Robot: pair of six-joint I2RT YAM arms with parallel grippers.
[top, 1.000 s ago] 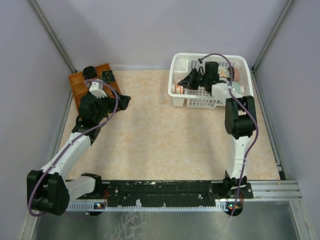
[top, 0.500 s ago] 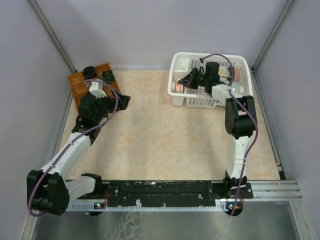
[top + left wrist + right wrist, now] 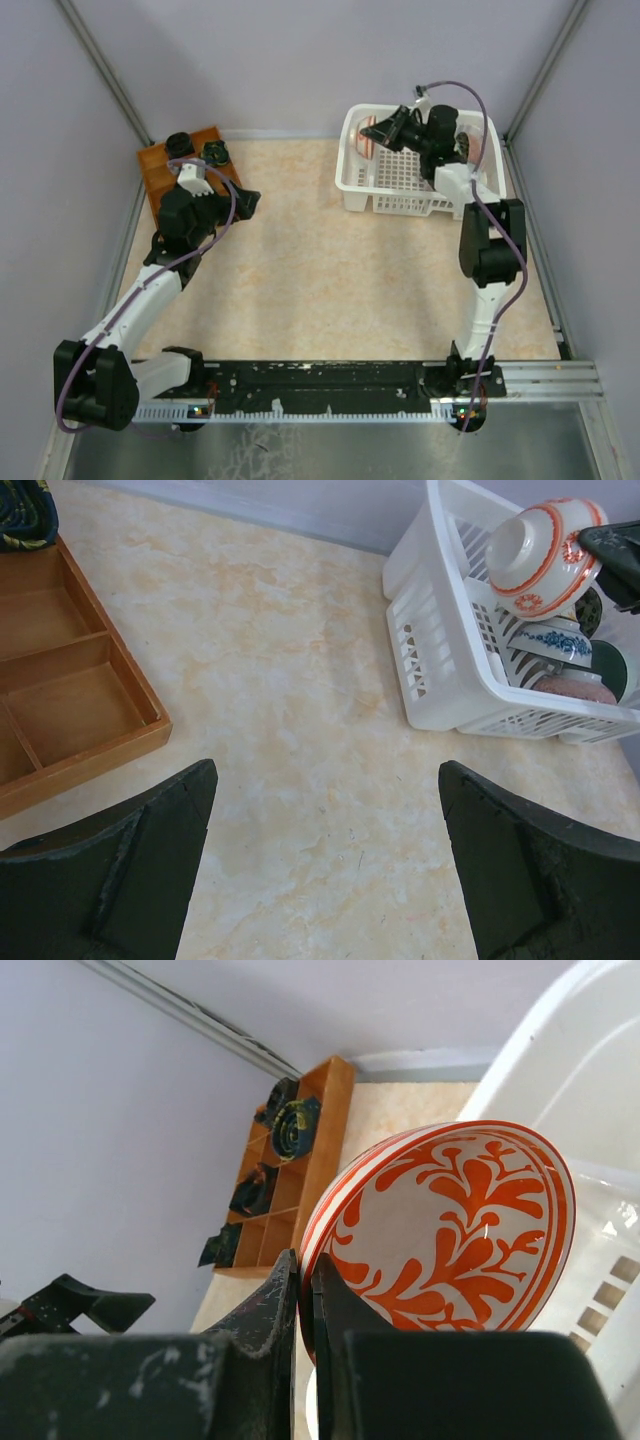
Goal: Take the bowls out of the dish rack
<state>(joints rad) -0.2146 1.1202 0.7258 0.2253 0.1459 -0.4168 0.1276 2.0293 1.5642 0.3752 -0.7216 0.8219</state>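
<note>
right wrist view: the right fingers [image 3: 268,1312] are clenched on the rim of an orange-and-white bowl [image 3: 450,1230], held on edge above the far left corner of the dish rack [image 3: 400,206] at the counter's [image 3: 300,262] far right corner. the left fingers [image 3: 130,865] are spread wide, grasping nothing, beside the wooden tray [image 3: 62,712].

Bright, even, diffuse light (shadows soft, faint)

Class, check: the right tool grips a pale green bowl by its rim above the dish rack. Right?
No. The right wrist view shows the bowl in the right tool is orange-and-white, not pale green; it is gripped by its rim above the dish rack.
</note>
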